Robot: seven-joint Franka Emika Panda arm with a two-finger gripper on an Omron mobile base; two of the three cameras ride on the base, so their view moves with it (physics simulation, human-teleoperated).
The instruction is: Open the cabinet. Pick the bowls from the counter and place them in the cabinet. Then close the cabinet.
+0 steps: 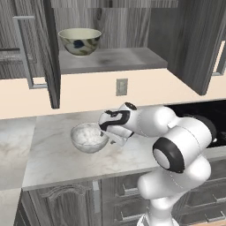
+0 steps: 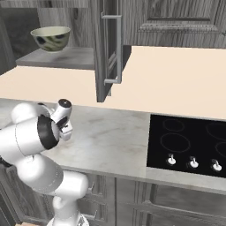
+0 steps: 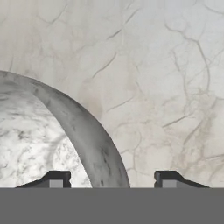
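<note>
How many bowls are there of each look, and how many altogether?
Floral bowl, on the cabinet shelf: 1
Marble-look bowl, on the counter: 1
Total: 2

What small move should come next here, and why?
Probably finish closing the pincer on the marble bowl's rim: in the hand view its fingertips straddle the rim, one inside, one outside. The floral bowl already sits in the open cabinet.

The floral bowl [image 1: 80,41] sits on the open cabinet [image 1: 110,59] shelf; the gripper [image 1: 107,137] straddles the marble bowl [image 1: 88,137] rim on the counter [image 1: 57,154].
</note>
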